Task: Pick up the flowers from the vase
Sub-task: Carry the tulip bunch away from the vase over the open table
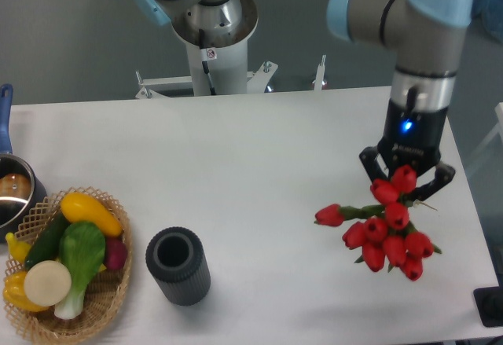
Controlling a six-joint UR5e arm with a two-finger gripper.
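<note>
The flowers (383, 227), a bunch of red tulip buds with green leaves, hang at the right of the table, well clear of the vase. My gripper (406, 190) slants down over them and is shut on the bunch; its fingertips are hidden among the buds. One bud sticks out to the left. The stems are hidden behind the heads. The vase (178, 266), a short dark ribbed cylinder, stands upright and empty near the front left, far from the gripper.
A wicker basket (106, 299) of vegetables and fruit sits at the front left corner. A metal pot (14, 194) with a blue handle is at the left edge. A dark object (491, 308) shows at the table's front right corner.
</note>
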